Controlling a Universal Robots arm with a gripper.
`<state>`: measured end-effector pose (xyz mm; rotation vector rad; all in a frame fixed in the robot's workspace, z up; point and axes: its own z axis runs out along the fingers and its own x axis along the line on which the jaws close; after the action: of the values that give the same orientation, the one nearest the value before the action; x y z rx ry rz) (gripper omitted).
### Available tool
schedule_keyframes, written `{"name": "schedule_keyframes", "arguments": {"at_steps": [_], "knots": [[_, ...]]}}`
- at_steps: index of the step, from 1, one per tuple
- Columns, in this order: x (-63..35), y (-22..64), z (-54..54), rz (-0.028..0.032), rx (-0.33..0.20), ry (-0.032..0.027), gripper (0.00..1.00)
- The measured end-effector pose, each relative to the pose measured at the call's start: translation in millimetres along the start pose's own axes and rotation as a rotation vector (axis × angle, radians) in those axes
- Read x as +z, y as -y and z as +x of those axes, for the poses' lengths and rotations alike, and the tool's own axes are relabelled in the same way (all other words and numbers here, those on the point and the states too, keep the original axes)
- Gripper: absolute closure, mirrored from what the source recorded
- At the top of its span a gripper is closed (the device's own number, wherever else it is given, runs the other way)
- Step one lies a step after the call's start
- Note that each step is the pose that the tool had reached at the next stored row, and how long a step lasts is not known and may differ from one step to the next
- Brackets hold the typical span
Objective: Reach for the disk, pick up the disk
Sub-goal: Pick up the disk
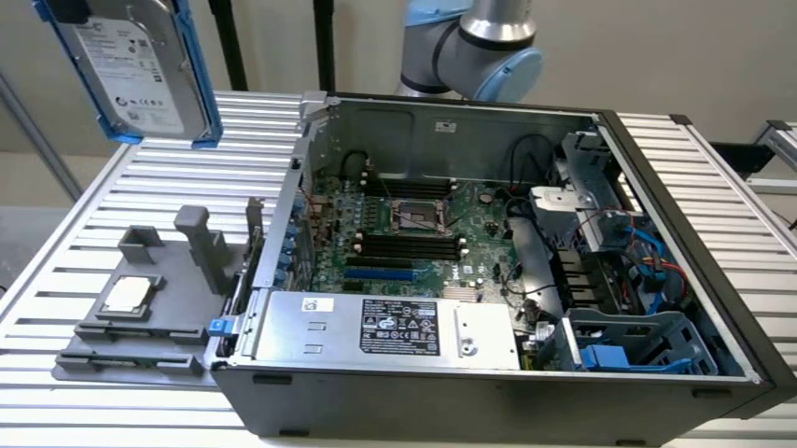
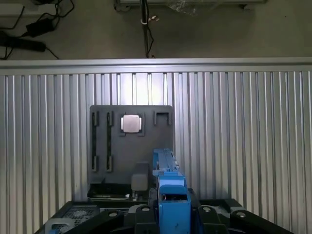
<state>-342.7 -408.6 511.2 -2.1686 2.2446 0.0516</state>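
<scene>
Hanging in the air above the table (image 1: 697, 159), the disk (image 1: 134, 70) sits up and off to the exterior view's left of the open computer case (image 1: 498, 387). It is higher than the case's top rim and touches nothing below it. Its white label faces the exterior camera, blue rails run down both long sides, and it hangs nearly on end with a slight tilt.

In the wrist view the gripper (image 2: 173, 210) has its black fingers (image 2: 144, 213) closed against the two sides of the disk's blue rail, with the rail standing up between them. So it is holding the disk, and the disk is lifted clear.

The robot arm (image 1: 480, 42) shows behind the back wall of the case, its grey and pale blue joint just above the rim.

On the table just beside the case, on the exterior view's left, lies a dark grey holder tray (image 1: 93, 359) with upright posts and slots. A small square silver chip (image 1: 130, 294) rests in one pocket of that tray.

Inside the case, a green circuit board (image 1: 480, 210) covers the floor. A silver box with a black label (image 1: 386, 327) lies along the front wall, towards the exterior view's left. A grey plastic cage (image 1: 636, 347) sits in the front corner on the exterior view's right, with blue and red cables above it along that side wall.
</scene>
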Motion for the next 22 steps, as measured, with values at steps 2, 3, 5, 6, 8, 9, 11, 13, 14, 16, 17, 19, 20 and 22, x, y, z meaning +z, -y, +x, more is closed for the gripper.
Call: {"name": "schedule_keyframes", "arguments": {"at_steps": [2,3,5,6,8,9,11,13,14,16,17,19,20,22], "knots": [[-7.6,7.9,0.8,-0.0010,0.000,0.0026,0.67],[-11.0,11.8,1.1,-0.0016,0.000,0.0043,0.67],[-17.8,19.6,1.8,-0.0030,0.000,0.0079,0.67],[-20.7,23.3,2.1,-0.0039,0.000,0.0093,0.67],[-26.2,30.6,2.9,-0.0056,0.000,0.0119,0.67],[-28.3,34.1,3.4,-0.0065,0.000,0.0130,0.67],[-31.4,42.0,5.0,-0.0079,0.000,0.0140,0.67],[-33.3,50.9,7.0,-0.0089,0.000,0.0138,0.67],[-33.6,55.4,8.2,-0.0088,0.000,0.0141,0.67],[-34.2,64.8,10.8,-0.0090,0.000,0.0139,0.67],[-34.4,69.3,12.2,-0.0090,0.000,0.0139,0.67],[-34.8,77.8,15.7,-0.0091,0.000,0.0138,0.67],[-34.8,80.6,18.0,-0.0090,0.000,0.0139,0.67],[-35.2,85.3,23.4,-0.0091,0.000,0.0138,0.67]]}}
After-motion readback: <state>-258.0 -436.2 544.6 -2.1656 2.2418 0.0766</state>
